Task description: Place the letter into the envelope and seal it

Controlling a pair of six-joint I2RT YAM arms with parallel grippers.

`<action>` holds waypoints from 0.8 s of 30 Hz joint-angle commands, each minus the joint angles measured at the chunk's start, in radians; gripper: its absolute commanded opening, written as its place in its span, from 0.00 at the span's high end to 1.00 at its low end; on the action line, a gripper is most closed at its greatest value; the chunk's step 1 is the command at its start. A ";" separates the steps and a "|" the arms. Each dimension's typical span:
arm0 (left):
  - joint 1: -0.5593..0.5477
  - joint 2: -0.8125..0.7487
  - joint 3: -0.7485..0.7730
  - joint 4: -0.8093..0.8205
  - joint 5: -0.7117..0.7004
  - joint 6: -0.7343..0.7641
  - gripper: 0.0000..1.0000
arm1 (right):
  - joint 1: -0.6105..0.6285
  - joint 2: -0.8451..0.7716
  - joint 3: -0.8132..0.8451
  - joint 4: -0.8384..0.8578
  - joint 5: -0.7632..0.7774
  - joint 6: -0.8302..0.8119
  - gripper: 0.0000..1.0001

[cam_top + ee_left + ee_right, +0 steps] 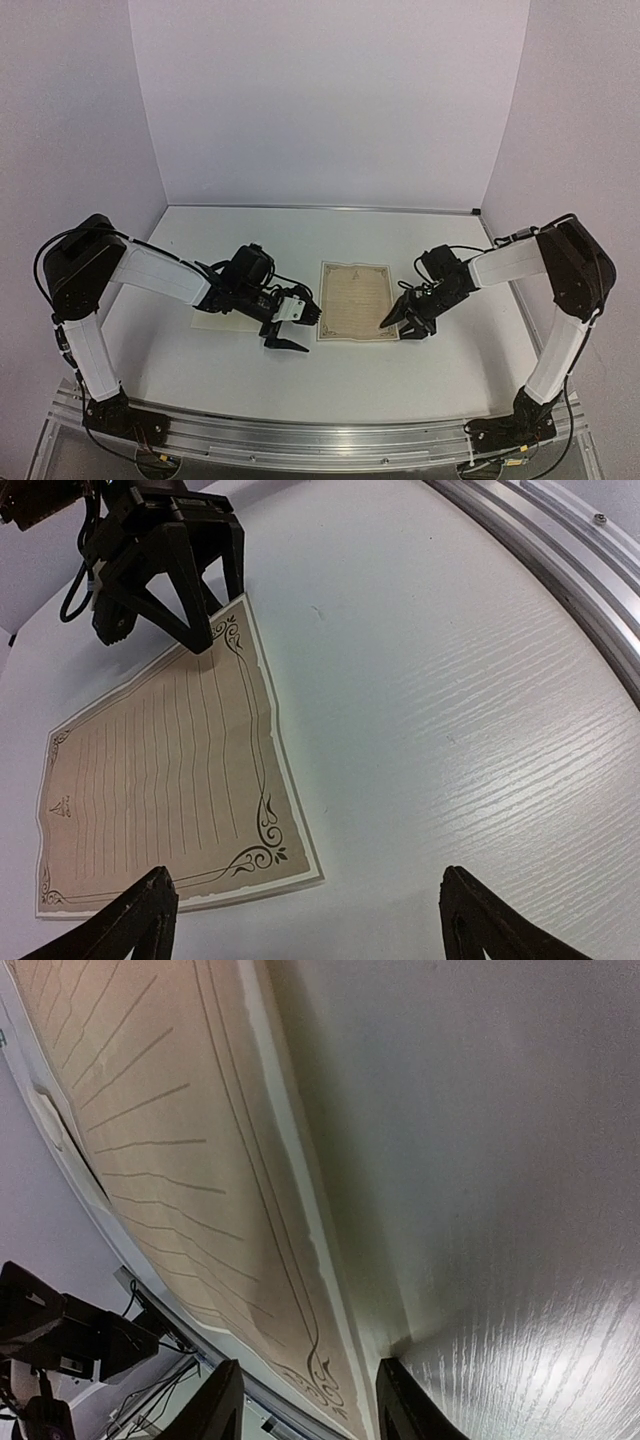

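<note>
my right gripper [392, 322] stood half open astride a corner of the tan, ornament-bordered paper letter [355, 298] lying on the white table [400, 385], where a shallow pinch could slip or crease it.

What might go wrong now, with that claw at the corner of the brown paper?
1. The right gripper, jaws open, straddles the letter at its near corner, flat on the table; closing may crease it or slip off.
2. The envelope is mostly hidden under the left arm, so sliding the letter in could snag.
</note>
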 commanded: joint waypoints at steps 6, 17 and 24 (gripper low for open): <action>-0.008 0.011 0.037 0.021 0.037 0.003 0.11 | -0.021 0.029 -0.059 0.094 0.047 0.022 0.94; -0.038 0.016 0.030 0.118 -0.121 0.040 0.03 | -0.021 -0.070 -0.009 0.096 -0.221 0.178 1.00; -0.038 -0.015 0.011 0.070 -0.083 0.153 0.02 | -0.021 -0.128 0.040 0.096 -0.278 0.288 1.00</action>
